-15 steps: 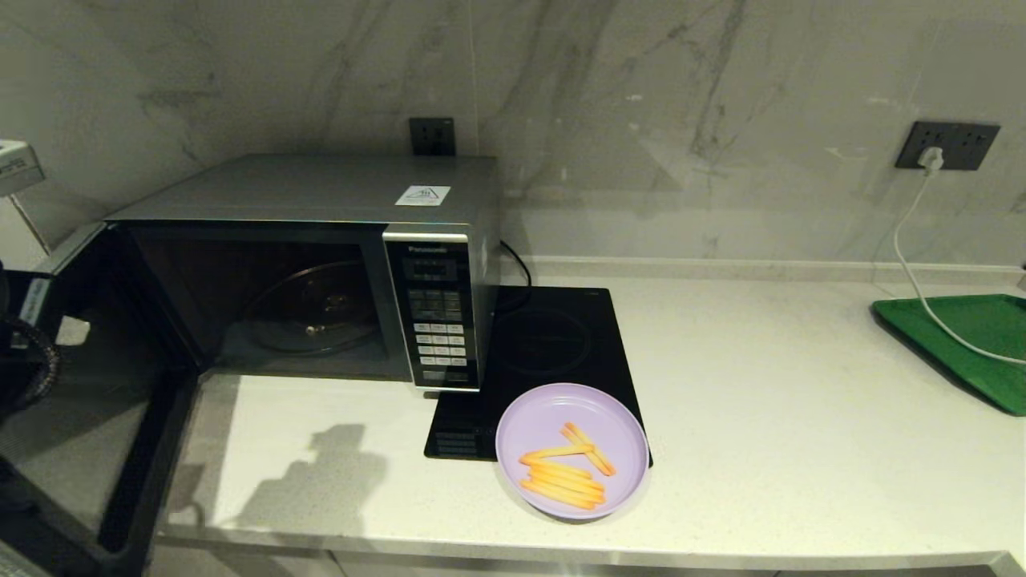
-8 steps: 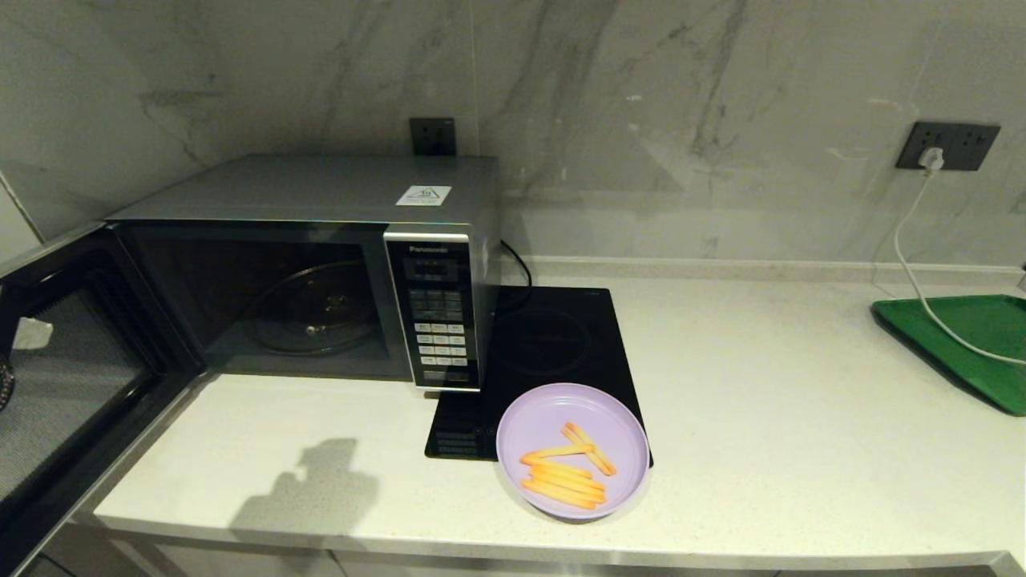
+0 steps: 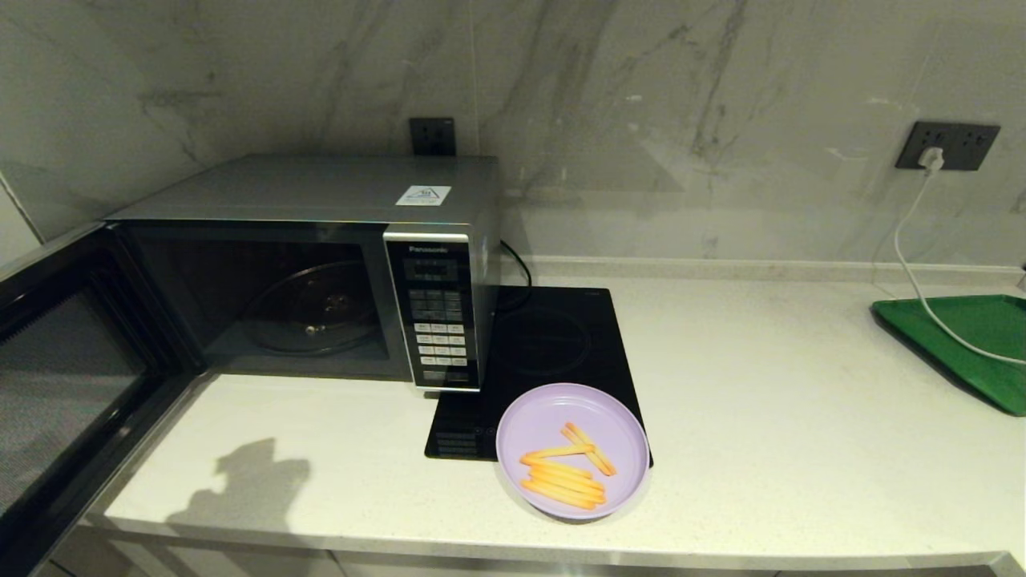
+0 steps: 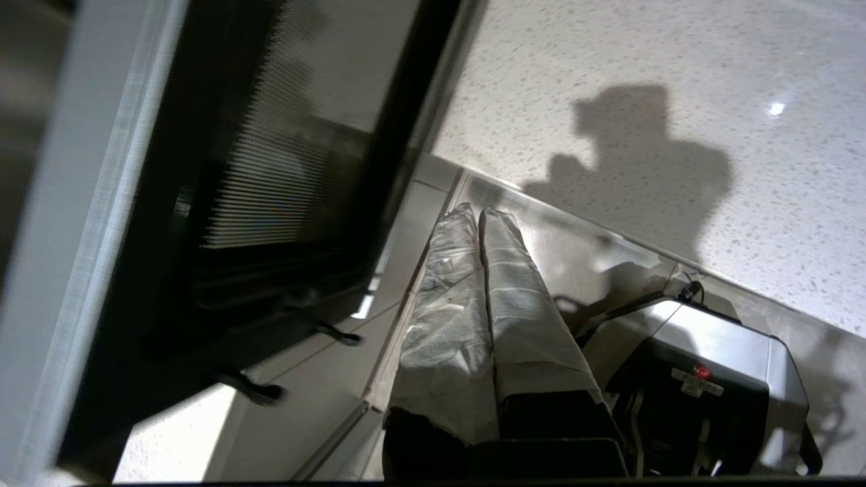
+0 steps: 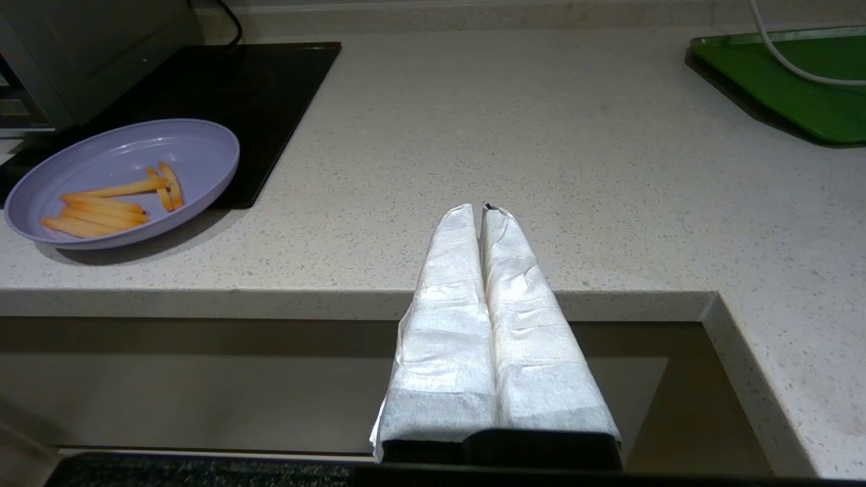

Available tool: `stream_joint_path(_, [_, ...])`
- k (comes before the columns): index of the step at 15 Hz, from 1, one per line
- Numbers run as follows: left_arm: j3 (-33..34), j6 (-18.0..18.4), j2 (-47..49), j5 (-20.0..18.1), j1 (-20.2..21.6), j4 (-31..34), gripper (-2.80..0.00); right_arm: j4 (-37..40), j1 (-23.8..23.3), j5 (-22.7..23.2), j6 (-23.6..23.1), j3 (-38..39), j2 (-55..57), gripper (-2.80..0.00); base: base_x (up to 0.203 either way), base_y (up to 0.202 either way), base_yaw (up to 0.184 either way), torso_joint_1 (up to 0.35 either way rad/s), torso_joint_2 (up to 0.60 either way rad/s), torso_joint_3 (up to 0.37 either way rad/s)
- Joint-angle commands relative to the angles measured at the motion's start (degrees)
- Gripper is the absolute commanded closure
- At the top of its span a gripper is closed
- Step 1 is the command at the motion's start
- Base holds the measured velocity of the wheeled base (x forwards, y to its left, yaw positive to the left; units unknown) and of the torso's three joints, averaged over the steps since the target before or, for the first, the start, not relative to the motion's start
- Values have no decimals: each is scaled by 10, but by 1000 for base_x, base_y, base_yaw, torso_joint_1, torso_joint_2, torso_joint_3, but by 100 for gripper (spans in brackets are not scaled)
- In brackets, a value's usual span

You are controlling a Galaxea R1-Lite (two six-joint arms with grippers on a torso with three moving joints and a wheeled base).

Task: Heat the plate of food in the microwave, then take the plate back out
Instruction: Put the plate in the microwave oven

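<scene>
Nearest to the robot, both arms hang low off the front edge of the pale speckled stone surface (image 3: pixel 761 417). The left hand (image 4: pixel 482 215) has its two white-wrapped fingers (image 4: pixel 514 291) pressed together with nothing between them, and it sits below the surface's edge, just beside the open dark glass door (image 3: pixel 64 385) of the microwave. The right hand (image 5: pixel 482 210) is likewise closed flat and empty, poised at the surface's front edge, well to the right of the plate. Neither hand shows in the head view. The round pale lilac plastic plate (image 3: pixel 571 449) with its thin orange-yellow fry-like sticks (image 3: pixel 565 473) lies near the front of the surface, in front of the microwave's right corner, its back half resting on the near corner of the flat black glass induction hob (image 3: pixel 553 344). The hob lies just beside the microwave's right side. The large boxy silver Panasonic microwave (image 3: pixel 321 264) stands with its door swung wide toward the robot on the left, the cavity showing a round glass turntable (image 3: pixel 317 308) with nothing on it; its keypad panel of small white buttons (image 3: pixel 437 320) faces forward. Far to the right of the microwave a green rectangular tray (image 3: pixel 970 344) sits on the surface with a white cable (image 3: pixel 910 264) trailing over it from a dark wall socket (image 3: pixel 946 144) on the marble wall (image 3: pixel 681 120).
</scene>
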Motion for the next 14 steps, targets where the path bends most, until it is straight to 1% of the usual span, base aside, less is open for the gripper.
stream_joint_path(1, [0,1,12,1,18,2,0,0,1,0,0,0,0,0,0,0,0,0,0,0])
stream_joint_path(4, [-2,2,20,1,30,-6,0,0,0,0,0,0,0,0,0,0,0,0,0,0])
stream_joint_path(7, [-2,8,34,2,59,-58,0,0,0,0,0,0,0,0,0,0,0,0,0,0])
stream_joint_path(14, [0,10,38,2,57,-60,0,0,1,0,0,0,0,0,0,0,0,0,0,0])
